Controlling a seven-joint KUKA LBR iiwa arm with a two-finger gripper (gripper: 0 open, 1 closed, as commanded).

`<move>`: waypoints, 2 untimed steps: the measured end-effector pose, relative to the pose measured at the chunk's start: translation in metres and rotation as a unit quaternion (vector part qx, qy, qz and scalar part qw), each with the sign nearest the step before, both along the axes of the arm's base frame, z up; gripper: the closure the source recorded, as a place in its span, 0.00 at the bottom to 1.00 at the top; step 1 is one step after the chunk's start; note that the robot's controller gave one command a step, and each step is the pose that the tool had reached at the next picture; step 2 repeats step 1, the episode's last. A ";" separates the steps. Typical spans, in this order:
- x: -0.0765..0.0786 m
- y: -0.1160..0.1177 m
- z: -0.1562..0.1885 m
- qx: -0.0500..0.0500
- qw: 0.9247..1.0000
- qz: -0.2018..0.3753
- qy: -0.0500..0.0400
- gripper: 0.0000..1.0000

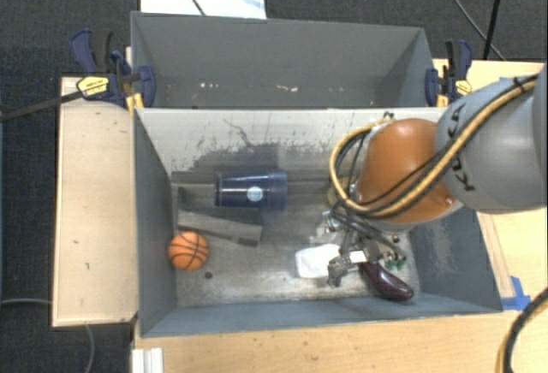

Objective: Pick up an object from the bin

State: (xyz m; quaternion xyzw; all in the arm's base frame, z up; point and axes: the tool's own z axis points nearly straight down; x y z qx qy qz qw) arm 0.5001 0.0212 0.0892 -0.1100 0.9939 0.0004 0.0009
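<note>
My gripper hangs low in the bin's front right part, under the arm's orange cover. A small white crumpled thing lies on the floor right at its left side, touching or nearly touching it. A dark purple eggplant-shaped thing lies just to the gripper's right, near the front wall. The view does not let me see anything held in the gripper.
A dark blue cup lies on its side towards the back left. In front of it lies a flat grey wedge, and a small orange basketball sits at the front left. The arm covers the bin's right side.
</note>
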 end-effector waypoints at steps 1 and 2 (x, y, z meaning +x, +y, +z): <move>0.004 -0.002 0.126 0.000 1.000 0.006 0.000 1.00; 0.004 -0.002 0.126 0.000 1.000 0.006 0.000 1.00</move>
